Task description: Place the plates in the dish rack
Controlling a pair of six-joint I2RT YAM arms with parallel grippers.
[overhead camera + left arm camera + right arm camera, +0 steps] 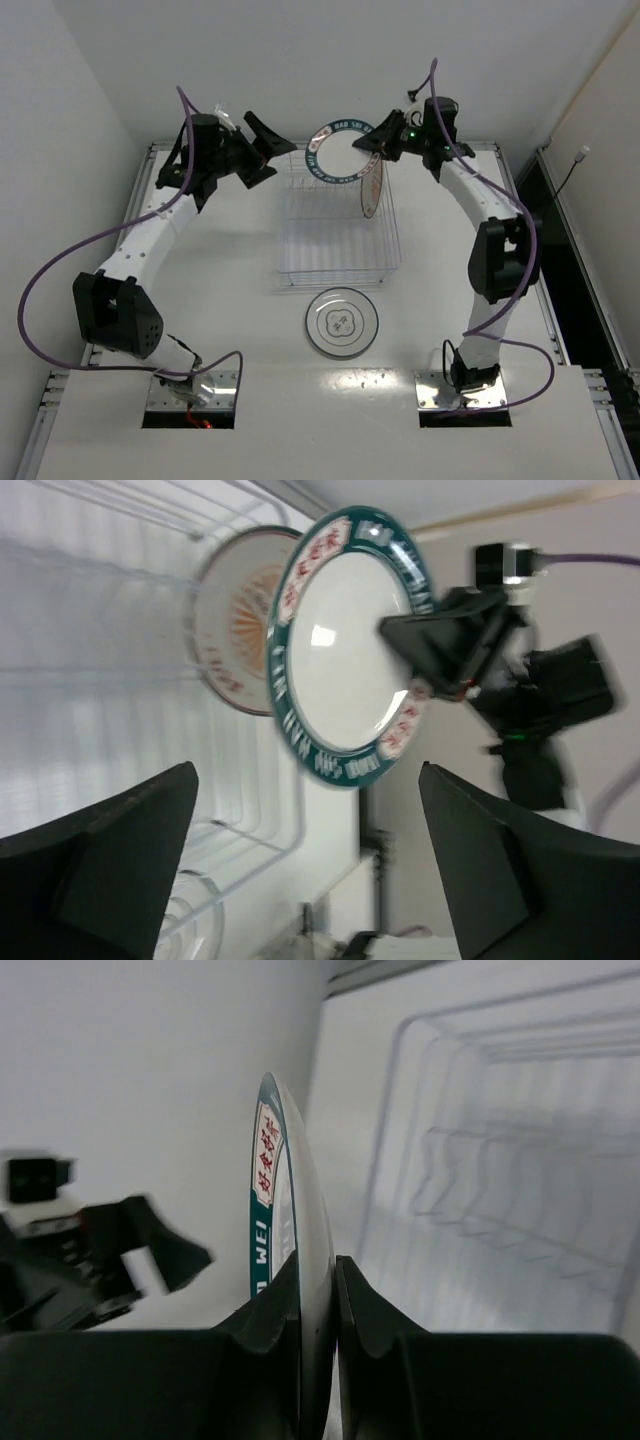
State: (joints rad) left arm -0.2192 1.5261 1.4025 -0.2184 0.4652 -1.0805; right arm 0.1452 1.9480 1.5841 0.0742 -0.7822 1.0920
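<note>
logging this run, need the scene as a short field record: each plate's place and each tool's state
teal-rimmed white round plate: held on edge over the far end of the white wire dish rack
orange-patterned round plate: standing upright inside the rack
pale grey ringed round plate: flat on the white table, on the rack's near side
right tool: shut on the teal-rimmed plate's rim
left tool: open, empty, by the rack's far left corner
plates racked: one of three

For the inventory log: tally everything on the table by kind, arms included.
Plates: 3 (green-rimmed plate, orange plate, grey plate)
Dish rack: 1
Robot arms: 2 (left arm, right arm)
Total: 6
</note>
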